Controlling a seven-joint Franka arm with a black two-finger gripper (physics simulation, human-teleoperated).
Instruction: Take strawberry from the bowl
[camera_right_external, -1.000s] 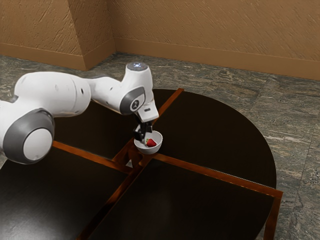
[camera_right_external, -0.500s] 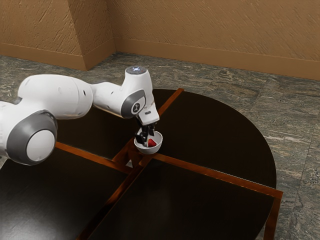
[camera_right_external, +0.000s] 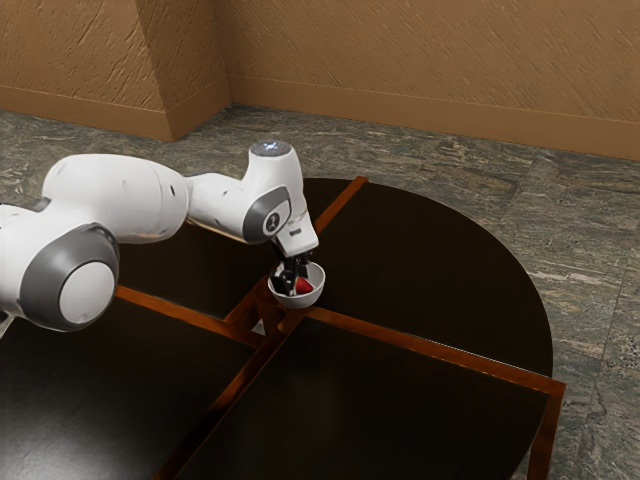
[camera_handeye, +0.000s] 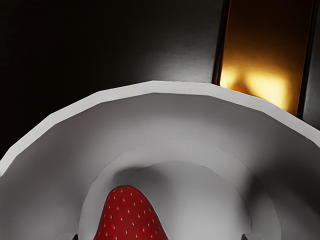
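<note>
My gripper (camera_right_external: 293, 280) reaches down into the white bowl (camera_right_external: 299, 302), its black fingers apart. Beside and partly behind the fingers lies the red strawberry (camera_right_external: 304, 287), inside the bowl. From the wrist, the strawberry (camera_handeye: 128, 217) rests on the bottom of the bowl (camera_handeye: 182, 88), its lower part cut off by the view's edge. Small dark fingertips of the gripper (camera_handeye: 160, 237) stand wide apart at that edge, with the strawberry between them and closer to one. No grip on it is visible.
The bowl stands near the middle of a round dark table (camera_right_external: 430, 260), where reddish-brown wooden strips (camera_right_external: 440, 352) meet. Close to the bowl's rim, one strip (camera_handeye: 267, 45) shines with golden reflections. A brown wall (camera_right_external: 420, 60) rises behind the stone floor.
My hand has come down further into the bowl, and its fingers are now lower beside the strawberry. The bowl has stayed in place.
</note>
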